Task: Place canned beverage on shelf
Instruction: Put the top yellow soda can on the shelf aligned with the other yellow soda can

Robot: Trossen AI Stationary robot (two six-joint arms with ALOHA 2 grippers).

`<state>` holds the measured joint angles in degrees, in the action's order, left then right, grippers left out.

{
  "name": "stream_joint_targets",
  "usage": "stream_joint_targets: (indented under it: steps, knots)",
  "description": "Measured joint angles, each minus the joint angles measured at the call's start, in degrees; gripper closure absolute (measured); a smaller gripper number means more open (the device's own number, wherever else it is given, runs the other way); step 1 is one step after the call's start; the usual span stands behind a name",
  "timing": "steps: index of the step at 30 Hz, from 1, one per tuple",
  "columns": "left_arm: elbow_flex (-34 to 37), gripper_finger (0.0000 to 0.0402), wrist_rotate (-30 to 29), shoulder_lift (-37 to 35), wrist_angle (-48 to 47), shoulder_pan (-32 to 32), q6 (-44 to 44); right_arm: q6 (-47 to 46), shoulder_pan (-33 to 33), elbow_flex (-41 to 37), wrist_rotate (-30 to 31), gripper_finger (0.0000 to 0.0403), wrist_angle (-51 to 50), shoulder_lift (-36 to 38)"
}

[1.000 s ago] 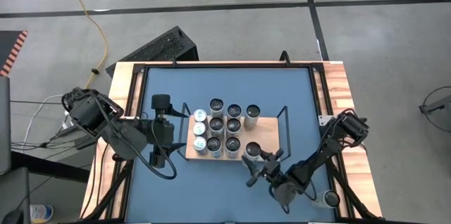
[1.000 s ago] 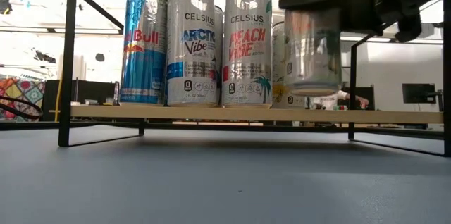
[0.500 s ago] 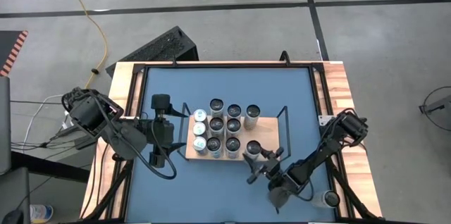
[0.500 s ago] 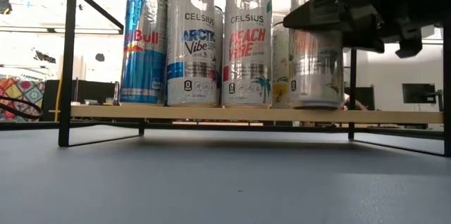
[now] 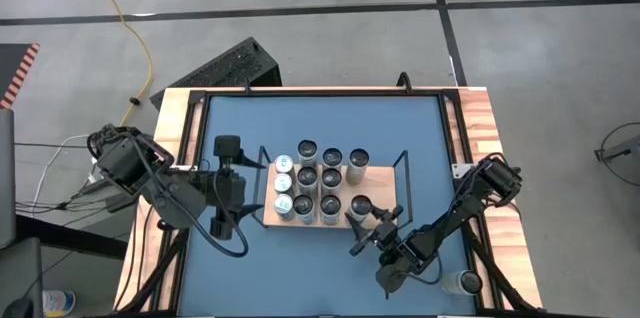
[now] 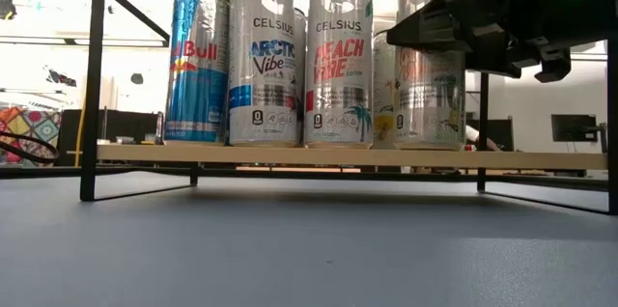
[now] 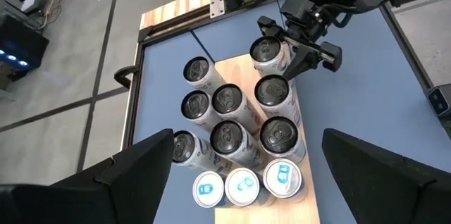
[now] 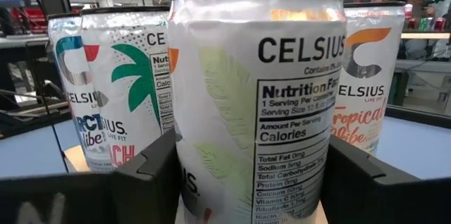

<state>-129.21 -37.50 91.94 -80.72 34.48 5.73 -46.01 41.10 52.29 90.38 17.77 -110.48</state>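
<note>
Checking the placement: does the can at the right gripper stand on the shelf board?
Yes, in the low view the can stands upright on the shelf.

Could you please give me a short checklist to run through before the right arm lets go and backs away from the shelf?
1. Can stands on the shelf board: ok, its base meets the wood in the low view.
2. Can upright: ok.
3. Right gripper free of the can: not ok, its fingers sit on either side of it, close against its wall.
4. Clearance to the neighbouring cans: cannot tell, they stand very near.
5. Retreat path over the blue table: take care, another can is behind the gripper.
6. Left gripper out of the way: ok, open, beside the shelf's left end.
</note>
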Motion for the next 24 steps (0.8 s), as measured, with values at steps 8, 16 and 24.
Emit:
stream_joint_targets:
  steps: [8, 16, 24]
  knots:
    - [0.0, 0.0054, 0.2, 0.0, 0.0, 0.0, 0.0, 2.7, 0.0, -0.1, -2.6, 0.0115, -0.2, -0.1]
    - [0.0, 0.0054, 0.2, 0.0, 0.0, 0.0, 0.1, 3.0, 0.0, -0.1, -3.9, 0.0068, -1.0, 1.0]
    - [0.0, 0.0054, 0.2, 0.0, 0.1, 0.0, 0.4, 3.0, 0.9, -0.1, -5.2, 0.0047, -8.2, 6.2]
